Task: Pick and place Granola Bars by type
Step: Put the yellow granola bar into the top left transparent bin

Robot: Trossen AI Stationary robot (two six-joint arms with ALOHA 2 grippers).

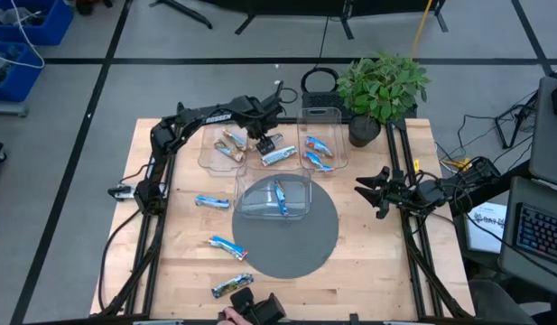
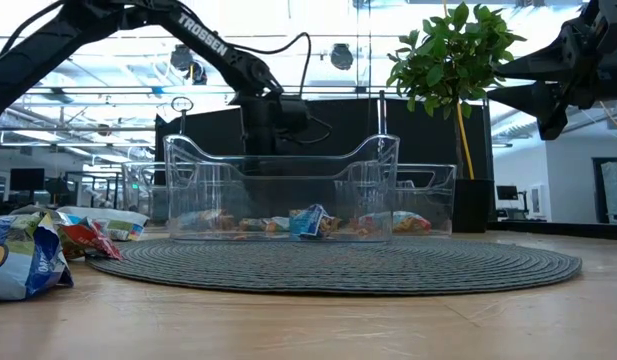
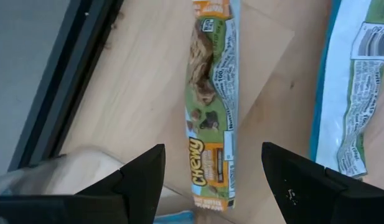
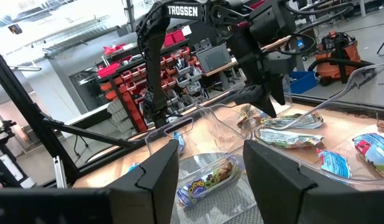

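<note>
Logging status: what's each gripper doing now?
Left gripper: open, empty, above a green bar.
Right gripper: open, empty.

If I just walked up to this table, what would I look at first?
Probably the left hand, open above the wood between the two far clear bins, right over a green-and-tan granola bar. Next, the leafy green plant at the table's far right corner, beside one bin of blue bars. Then the loose blue bars on the wood to the left of the round grey mat, while the right hand waits at the right edge.
</note>
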